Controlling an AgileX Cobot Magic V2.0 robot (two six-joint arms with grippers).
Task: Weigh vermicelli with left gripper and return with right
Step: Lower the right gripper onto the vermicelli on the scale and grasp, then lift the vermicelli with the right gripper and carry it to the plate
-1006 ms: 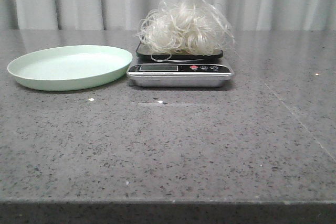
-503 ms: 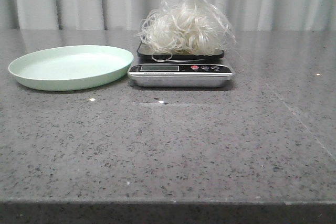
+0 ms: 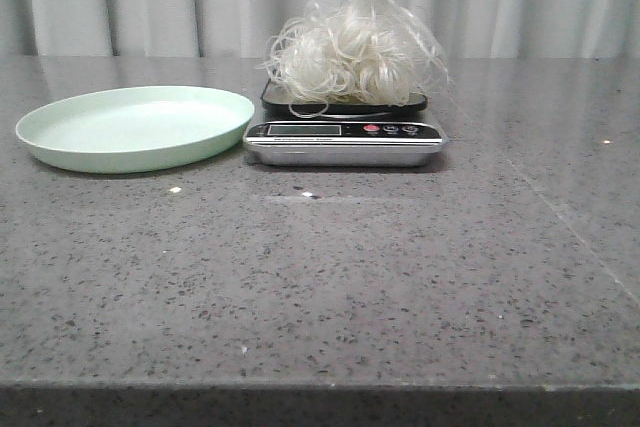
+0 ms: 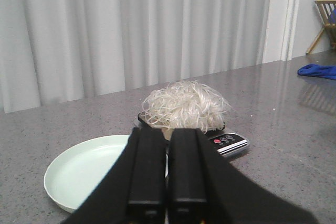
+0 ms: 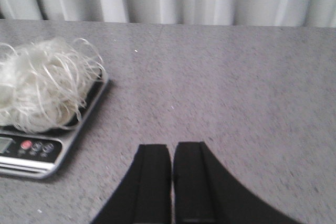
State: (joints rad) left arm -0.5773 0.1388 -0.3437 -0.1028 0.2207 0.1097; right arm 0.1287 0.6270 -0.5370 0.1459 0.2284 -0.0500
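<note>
The vermicelli (image 3: 352, 47), a fluffy clump of curly white strands, sits on the black platform of the silver scale (image 3: 343, 135) at the back middle of the table. It also shows in the left wrist view (image 4: 185, 105) and the right wrist view (image 5: 42, 85). The pale green plate (image 3: 135, 125) lies empty to the left of the scale. My left gripper (image 4: 167, 132) is shut and empty, held above the plate's near side, short of the scale. My right gripper (image 5: 171, 148) is shut and empty, over bare table to the right of the scale (image 5: 37, 150). Neither gripper shows in the front view.
A grey curtain hangs behind the table. A blue cloth (image 4: 317, 70) and a wooden rack (image 4: 326, 17) are far off in the left wrist view. Small white specks (image 3: 174, 189) lie on the stone tabletop in front of the plate.
</note>
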